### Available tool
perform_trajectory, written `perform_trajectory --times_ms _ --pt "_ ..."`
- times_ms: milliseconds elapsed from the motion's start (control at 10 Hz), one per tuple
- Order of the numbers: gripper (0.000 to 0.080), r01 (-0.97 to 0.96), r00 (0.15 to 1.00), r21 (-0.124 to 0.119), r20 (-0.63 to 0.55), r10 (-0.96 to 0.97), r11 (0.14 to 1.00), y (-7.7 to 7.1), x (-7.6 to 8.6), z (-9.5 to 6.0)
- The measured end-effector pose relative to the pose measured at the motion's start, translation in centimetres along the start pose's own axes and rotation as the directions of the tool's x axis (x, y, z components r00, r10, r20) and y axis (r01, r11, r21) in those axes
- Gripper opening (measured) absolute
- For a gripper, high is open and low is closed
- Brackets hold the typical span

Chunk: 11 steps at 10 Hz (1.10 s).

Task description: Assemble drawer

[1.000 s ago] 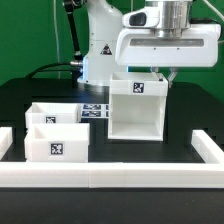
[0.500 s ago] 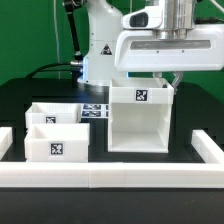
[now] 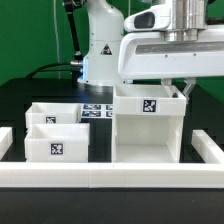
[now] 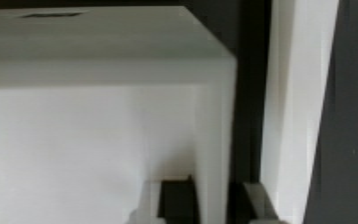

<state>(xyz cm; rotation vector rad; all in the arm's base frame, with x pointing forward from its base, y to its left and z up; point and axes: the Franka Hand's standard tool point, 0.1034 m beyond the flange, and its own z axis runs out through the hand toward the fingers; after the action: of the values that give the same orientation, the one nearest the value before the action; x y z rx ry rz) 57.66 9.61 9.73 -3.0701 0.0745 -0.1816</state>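
The drawer's tall white box housing stands with its open face toward the camera, close to the front rail, a tag on its top front edge. My gripper comes down from above and is shut on the housing's side wall on the exterior view's right. In the wrist view my gripper has its dark fingers on either side of the thin white wall. Two small white trays with tags stand together on the exterior view's left.
Long low white border rails run along the front, the left and the right of the black table. The marker board lies behind the trays. The robot's base stands at the back.
The housing, held in my gripper, has moved toward the front rail and slightly to the exterior view's right. The trays have not moved.
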Motion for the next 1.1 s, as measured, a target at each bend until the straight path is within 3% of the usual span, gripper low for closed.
perform_trajectory --times_ms 300,700,1100 --pt "0.0038 -0.008 1.000 0.002 -0.005 0.008 1.000 -0.20 0.35 -0.04" --pt "0.0038 -0.203 0.979 0.021 -0.011 0.204 0.979 -0.72 0.59 -0.27" --pt "0.0038 -0.566 0.824 0.052 0.012 0.566 0.823 -0.19 1.30 -0.33"
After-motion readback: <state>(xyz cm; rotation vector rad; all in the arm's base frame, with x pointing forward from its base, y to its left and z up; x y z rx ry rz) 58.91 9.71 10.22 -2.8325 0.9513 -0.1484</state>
